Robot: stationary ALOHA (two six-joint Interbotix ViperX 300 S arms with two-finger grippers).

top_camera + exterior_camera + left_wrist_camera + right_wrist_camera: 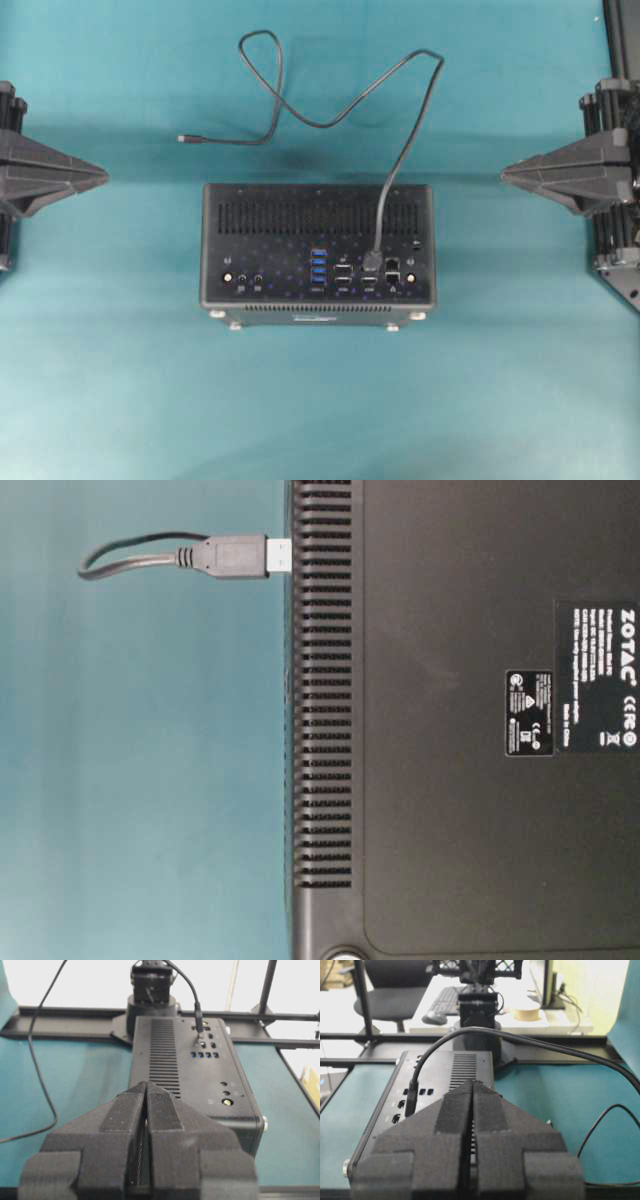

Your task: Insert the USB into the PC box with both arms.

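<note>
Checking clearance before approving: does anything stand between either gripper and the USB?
Nothing visible does. The USB stands upright on the port face of the PC box; the left gripper and right gripper, both shut, flank the box, apart from it. Only its own cable loops away.

Both arms are black, each end effector [146,1091] a rough-textured triangular wedge of two ribbed fingers.

Even bright light, blown-out wrist backgrounds
</note>
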